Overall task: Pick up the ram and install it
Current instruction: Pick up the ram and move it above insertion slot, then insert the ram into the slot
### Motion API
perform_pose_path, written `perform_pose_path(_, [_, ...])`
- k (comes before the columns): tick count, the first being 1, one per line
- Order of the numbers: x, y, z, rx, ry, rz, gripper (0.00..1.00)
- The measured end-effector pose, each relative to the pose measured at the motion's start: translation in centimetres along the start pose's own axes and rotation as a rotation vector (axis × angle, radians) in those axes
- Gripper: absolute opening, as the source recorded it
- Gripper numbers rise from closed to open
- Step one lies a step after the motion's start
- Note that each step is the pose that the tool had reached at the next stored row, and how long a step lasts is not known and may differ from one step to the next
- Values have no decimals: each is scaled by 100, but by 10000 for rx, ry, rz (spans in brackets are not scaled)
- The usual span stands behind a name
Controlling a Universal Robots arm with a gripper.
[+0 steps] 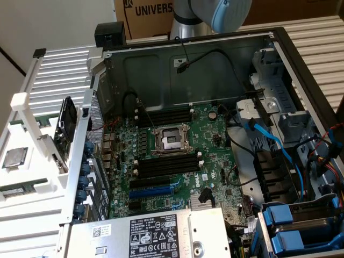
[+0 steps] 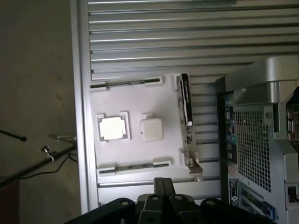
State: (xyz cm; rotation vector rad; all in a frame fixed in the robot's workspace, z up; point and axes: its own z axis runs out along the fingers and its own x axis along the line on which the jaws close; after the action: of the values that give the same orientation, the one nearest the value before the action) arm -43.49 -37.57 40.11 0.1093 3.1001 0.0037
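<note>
Ram [image 1: 19, 189] sits in its holder on the white tray [image 2: 135, 107], out at the exterior view's left of the open computer case [image 1: 161, 70] and near the square processor chip [image 1: 14, 157]. Gripper [image 2: 163, 183] hangs above that tray, jaws drawn together with nothing between them, well apart from the stick. Inside the case, the motherboard [image 1: 177, 156] shows long black slots on both sides of its socket [image 1: 171, 141].

Black gripper [image 2: 161, 198] hangs above flat white tray [image 2: 135, 102]. Nearest to it: thin long ram stick [image 2: 133, 166] in white clips. Beyond that, square silver processor chip [image 2: 112, 128] w/ white square block [image 2: 151, 129] just beside. Farthest: second thin stick [image 2: 126, 84].
</note>
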Motion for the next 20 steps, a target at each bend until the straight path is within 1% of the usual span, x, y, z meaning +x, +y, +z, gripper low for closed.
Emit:
perform_pose_path(2, [92,-6,-4,0,0,-1,11])
perform_pose_path(3, [181,-11,-7,0,0,0,11])
perform_pose_path(8, [408,-19,-16,1,1,0,11])
perform_pose_path(20, [410,-19,-16,0,0,0,11])
